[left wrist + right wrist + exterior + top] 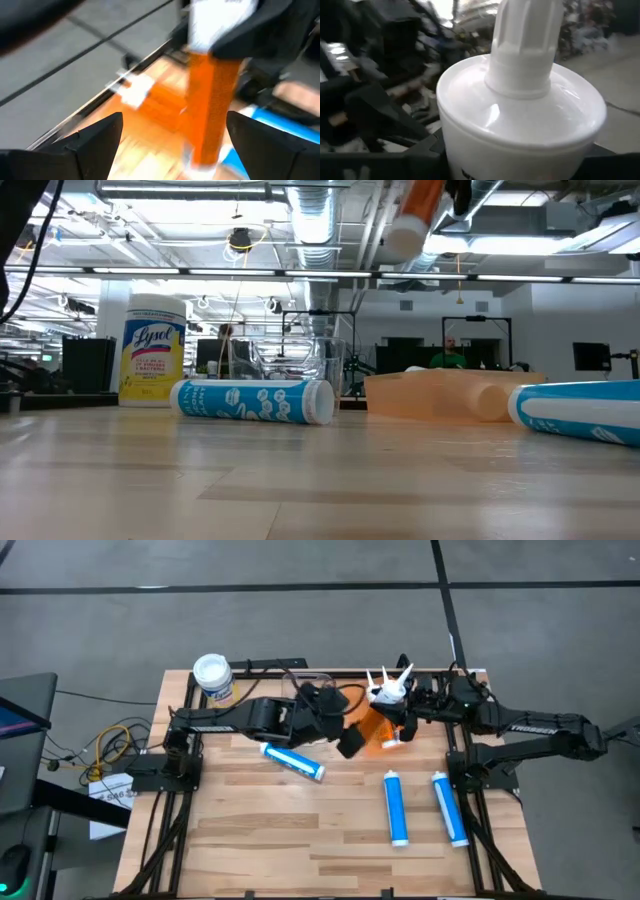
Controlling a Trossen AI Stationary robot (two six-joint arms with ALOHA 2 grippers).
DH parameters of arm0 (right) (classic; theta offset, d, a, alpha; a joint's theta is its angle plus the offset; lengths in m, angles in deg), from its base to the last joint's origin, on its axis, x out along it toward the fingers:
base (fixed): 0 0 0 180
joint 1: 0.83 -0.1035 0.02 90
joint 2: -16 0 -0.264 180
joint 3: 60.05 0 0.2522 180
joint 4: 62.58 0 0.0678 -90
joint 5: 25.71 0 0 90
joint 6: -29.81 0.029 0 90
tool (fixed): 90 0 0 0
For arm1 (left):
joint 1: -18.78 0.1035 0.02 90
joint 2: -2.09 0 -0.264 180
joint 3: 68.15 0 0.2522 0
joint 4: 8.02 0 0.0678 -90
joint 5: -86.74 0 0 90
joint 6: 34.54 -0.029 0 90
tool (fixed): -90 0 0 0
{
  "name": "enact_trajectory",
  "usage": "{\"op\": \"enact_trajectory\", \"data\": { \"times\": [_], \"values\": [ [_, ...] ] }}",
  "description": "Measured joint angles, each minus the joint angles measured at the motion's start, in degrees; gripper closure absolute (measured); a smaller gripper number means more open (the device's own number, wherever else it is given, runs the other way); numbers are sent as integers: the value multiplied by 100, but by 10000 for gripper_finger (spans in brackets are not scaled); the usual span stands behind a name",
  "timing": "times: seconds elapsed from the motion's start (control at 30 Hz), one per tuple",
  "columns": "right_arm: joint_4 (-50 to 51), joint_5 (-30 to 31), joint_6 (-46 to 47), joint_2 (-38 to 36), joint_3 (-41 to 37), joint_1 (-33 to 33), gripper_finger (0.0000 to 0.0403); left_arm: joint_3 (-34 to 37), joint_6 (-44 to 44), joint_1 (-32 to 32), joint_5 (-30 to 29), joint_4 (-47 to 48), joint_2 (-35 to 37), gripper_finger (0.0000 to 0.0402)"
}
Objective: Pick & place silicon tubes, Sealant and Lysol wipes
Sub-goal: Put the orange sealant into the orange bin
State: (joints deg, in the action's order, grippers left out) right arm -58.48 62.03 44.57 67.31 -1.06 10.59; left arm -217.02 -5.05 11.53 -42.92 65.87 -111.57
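An orange sealant tube (212, 100) with a white nozzle end (522, 45) hangs in the air over the table's far middle, with my right gripper (408, 712) shut on it. My left gripper (175, 145) is open; its fingers stand on either side of the tube's orange body, apart from it. An orange bin (440, 395) lies on the table below. Three blue silicon tubes (293, 761), (397, 807), (449, 808) lie on their sides on the wood. The Lysol wipes (213, 675) stand upright at the far left corner. My right gripper holds the orange tube by its white upper end (220, 25), just below the nozzle, pinched between the two dark fingers (270, 30). The fingers come in about level from the table's right side, across the tube. The tube hangs tilted, its lower end (400, 240) clear of the table.
A clear plastic bin (290, 365) stands at the far edge between the wipes and the arms. The farthest blue tube (255, 401) lies close under the left arm. The table's near half is bare wood (300, 840) but for two blue tubes at the right. Cables lie on the floor at the left.
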Motion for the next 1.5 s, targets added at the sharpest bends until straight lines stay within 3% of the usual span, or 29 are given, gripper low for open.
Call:
{"op": "enact_trajectory", "data": {
  "times": [0.17,0.37,0.67,0.97,1.23,1.5],
  "values": [
    [1236,-13,451,86,233,642,217,0,1061,2,-542,1400,110,53],
    [2879,-83,451,756,1079,1393,218,13,2559,0,-783,3025,77,53],
    [3906,-100,-458,2346,2240,1822,218,367,2672,-63,-854,2987,72,53],
    [3806,-132,-402,3514,2308,2136,218,369,2692,-68,-894,2989,82,53],
    [3566,-206,-179,4225,2317,2175,217,369,2814,-68,-902,2989,82,53],
    [3826,-211,31,4459,2312,2165,205,369,2798,-66,-900,2989,80,53]
  ]
}}
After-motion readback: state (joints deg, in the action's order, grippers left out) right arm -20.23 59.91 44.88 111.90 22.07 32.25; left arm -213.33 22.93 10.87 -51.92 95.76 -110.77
